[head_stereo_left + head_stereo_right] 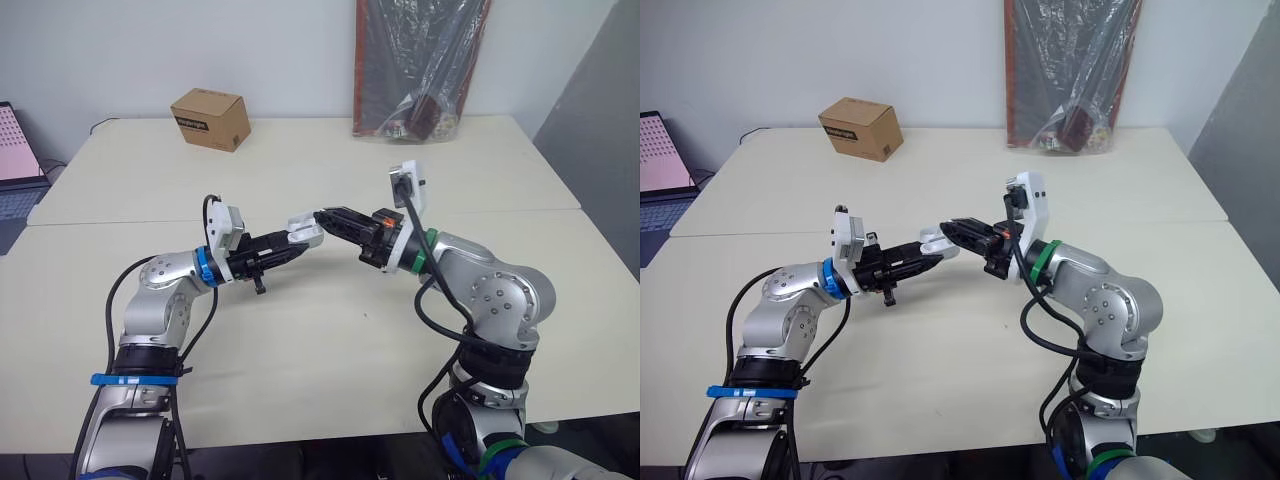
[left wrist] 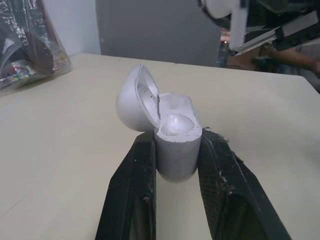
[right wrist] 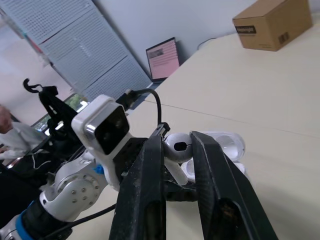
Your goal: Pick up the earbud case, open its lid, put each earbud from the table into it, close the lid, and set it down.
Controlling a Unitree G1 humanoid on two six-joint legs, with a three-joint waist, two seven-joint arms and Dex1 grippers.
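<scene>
Left pincer (image 1: 292, 243) is clamped on the small white glossy plastic earbud case (image 2: 176, 152), lid (image 2: 129, 100) swung open, above the pale beige worktop (image 1: 300, 345). Right pincer (image 1: 323, 214) pinches a white earbud (image 3: 177, 146) a little above the case. A skewed stem could jam, or tumble on release

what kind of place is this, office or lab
Probably an office-like lab or workroom: plain pale tables pushed together, an open laptop at one edge, and a cardboard box sitting on top.
</scene>
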